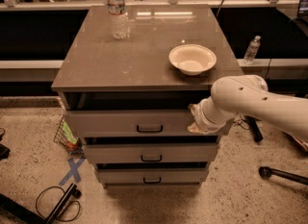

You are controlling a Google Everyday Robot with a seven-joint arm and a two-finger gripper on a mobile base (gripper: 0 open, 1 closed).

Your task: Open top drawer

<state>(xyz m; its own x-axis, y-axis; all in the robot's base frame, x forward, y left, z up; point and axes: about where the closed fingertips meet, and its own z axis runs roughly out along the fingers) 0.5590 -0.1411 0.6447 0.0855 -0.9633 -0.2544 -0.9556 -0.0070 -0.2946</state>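
Observation:
The top drawer has a wide plain grey front with a small black centre pull handle. It stands pulled out a little, with a dark gap under the cabinet top. My gripper is at the right end of the drawer front, up against it, at the end of my white arm that comes in from the right. The gripper's tips show in front of the drawer front, left of the wrist.
A water bottle and a white bowl stand on the cabinet top. Two narrower drawers sit below. A second bottle stands on a ledge at the right. Cables and a blue tape cross lie on the floor at left.

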